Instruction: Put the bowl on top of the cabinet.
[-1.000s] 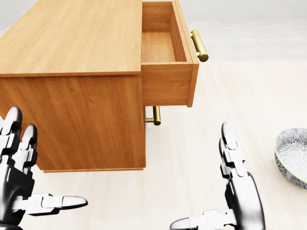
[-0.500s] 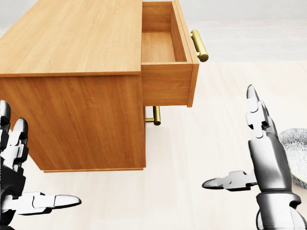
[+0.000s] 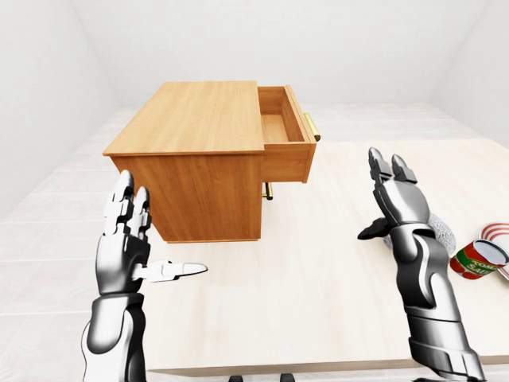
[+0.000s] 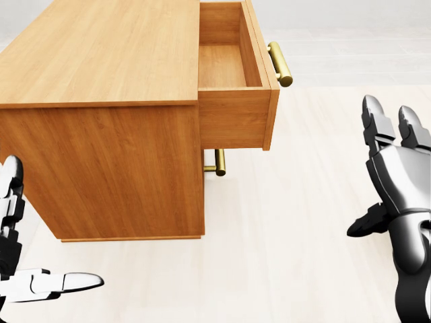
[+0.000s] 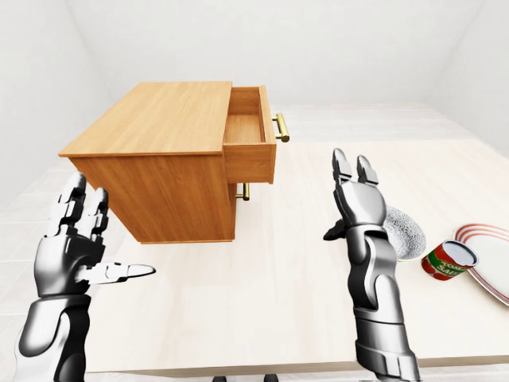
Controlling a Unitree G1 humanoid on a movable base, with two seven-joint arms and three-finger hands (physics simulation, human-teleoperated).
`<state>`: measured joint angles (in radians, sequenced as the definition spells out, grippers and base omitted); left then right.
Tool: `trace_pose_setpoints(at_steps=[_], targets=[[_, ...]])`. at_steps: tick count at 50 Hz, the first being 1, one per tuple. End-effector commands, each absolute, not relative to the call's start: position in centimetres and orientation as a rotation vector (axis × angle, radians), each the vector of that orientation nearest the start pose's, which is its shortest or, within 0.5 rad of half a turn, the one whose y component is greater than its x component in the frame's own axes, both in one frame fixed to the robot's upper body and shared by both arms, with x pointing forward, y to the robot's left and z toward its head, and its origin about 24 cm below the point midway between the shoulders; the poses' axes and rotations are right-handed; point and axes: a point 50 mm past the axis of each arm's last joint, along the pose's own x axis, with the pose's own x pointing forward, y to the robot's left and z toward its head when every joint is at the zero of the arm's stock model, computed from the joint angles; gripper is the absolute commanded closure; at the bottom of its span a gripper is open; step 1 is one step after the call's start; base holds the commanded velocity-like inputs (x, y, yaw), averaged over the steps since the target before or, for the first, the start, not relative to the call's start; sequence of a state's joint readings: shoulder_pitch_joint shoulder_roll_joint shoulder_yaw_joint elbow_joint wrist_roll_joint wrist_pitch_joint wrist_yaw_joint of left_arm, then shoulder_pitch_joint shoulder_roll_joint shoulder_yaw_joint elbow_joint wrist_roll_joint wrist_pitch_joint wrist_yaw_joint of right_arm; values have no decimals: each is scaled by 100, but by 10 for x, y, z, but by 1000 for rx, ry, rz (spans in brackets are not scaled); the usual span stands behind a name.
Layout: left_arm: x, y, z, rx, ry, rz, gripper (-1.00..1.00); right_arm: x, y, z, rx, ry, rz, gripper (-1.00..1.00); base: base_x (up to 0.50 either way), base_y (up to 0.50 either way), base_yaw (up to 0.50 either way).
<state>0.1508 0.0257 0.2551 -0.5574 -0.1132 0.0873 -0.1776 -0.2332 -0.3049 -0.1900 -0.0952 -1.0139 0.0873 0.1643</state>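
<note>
My right hand [image 5: 362,207] hangs open and empty, fingers raised, just left of the bowl [image 5: 407,232] on the table [image 5: 278,270], set for a reach. My left hand [image 5: 67,255], also open, idles near the cabinet [image 5: 151,119].

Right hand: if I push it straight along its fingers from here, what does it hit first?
Likely nothing: in the right-eye view the right hand has open fingers pointing up and away, passing between the open drawer at left and the bowl at right. Depth is unclear.
</note>
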Motion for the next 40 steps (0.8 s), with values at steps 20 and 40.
trace_pose_setpoints(at_steps=[20, 40], targets=[[201, 214, 146, 21, -410, 88, -100, 300, -267, 104, -1589, 241, -185, -100, 0, 0, 0], [200, 211, 144, 24, -399, 86, -100, 296, -311, 91, -1409, 310, -283, -100, 0, 0, 0]])
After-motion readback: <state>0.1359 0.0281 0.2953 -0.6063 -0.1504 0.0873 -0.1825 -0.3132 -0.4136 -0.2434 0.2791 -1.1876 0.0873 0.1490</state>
